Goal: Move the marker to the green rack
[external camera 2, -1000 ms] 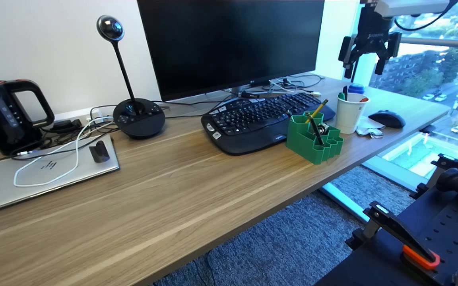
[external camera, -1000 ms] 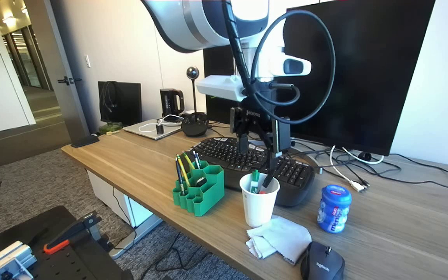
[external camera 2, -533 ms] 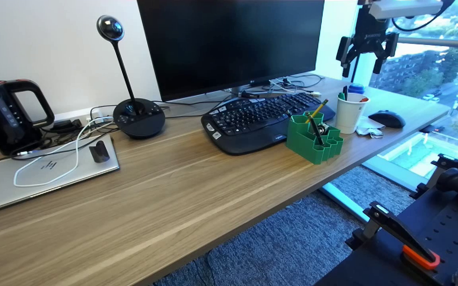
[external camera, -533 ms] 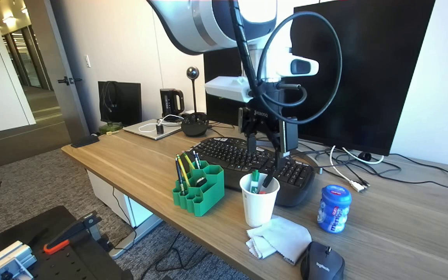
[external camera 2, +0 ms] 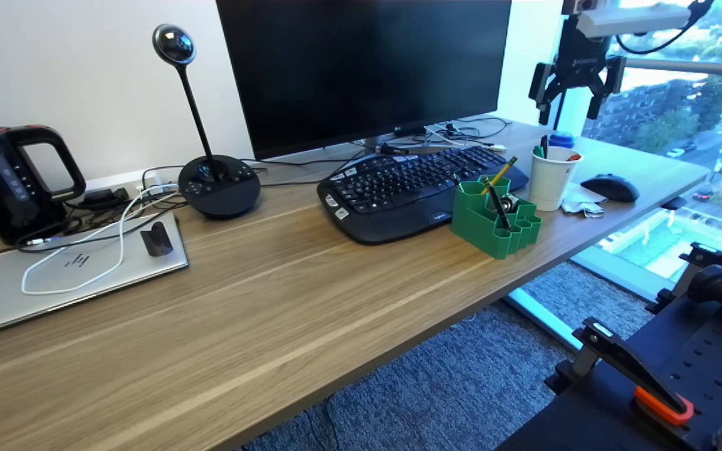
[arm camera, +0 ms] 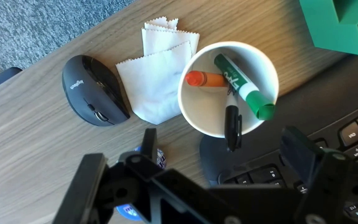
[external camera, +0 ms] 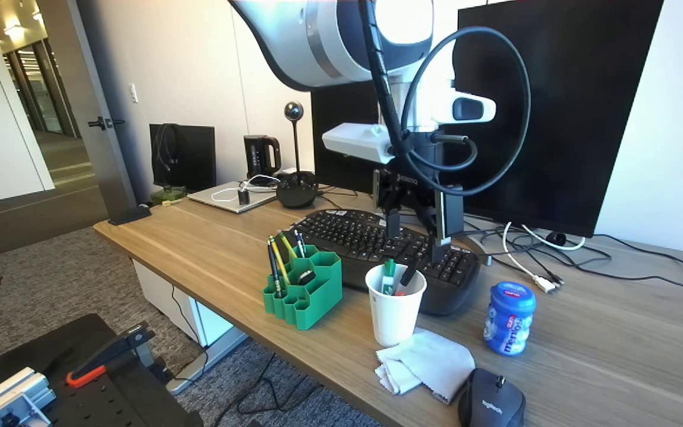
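Note:
The marker (arm camera: 232,124), dark-capped with a pale barrel, leans in the white paper cup (arm camera: 194,118), its cap jutting past the rim. Sharing the cup are a green marker (arm camera: 238,77) and an orange crayon (arm camera: 210,79). The green rack (external camera: 318,296) stands beside the cup in both exterior views, holding pencils and pens; only its corner shows in the wrist view. My gripper (external camera: 415,237) hangs above the keyboard, behind and above the cup, fingers spread wide and nothing held. In the wrist view the marker's cap end lies between the two fingers as seen from above, apart from both.
A black keyboard (external camera 2: 386,213) lies behind the rack and cup, with a monitor (external camera: 555,118) at the back. Near the cup are a folded cloth (external camera: 430,362), a mouse (external camera: 492,400) and a blue gum bottle (external camera: 510,320). The table's front edge runs close to the rack.
In an exterior view my gripper has shifted right and, lately, slightly down; elsewhere it appears a little further left. The fingers stay spread. Cup, marker and rack have not moved.

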{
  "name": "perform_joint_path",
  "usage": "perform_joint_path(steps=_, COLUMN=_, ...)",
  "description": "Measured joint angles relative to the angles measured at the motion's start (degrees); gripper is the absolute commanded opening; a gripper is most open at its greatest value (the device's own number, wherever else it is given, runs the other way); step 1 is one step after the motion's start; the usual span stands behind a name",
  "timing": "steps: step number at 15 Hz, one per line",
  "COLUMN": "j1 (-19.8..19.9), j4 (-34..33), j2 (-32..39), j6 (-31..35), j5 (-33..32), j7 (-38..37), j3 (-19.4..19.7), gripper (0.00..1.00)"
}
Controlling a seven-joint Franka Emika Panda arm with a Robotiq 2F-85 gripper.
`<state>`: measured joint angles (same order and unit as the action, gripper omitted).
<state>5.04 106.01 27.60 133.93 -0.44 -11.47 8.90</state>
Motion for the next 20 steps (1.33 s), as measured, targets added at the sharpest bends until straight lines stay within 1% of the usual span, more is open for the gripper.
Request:
perform_joint_path(steps=5, j1=0.0, j4=-0.8, j2=1.7, j6=-1.0, j5=0.0, j7=-1.1, j3=0.2, gripper=1.00)
perform_joint_path(steps=20, j1=0.0, j4=-6.2, j2=6.9, j6=-4.6, j5=0.0, j7=-5.5, j3=0.2, gripper=1.00)
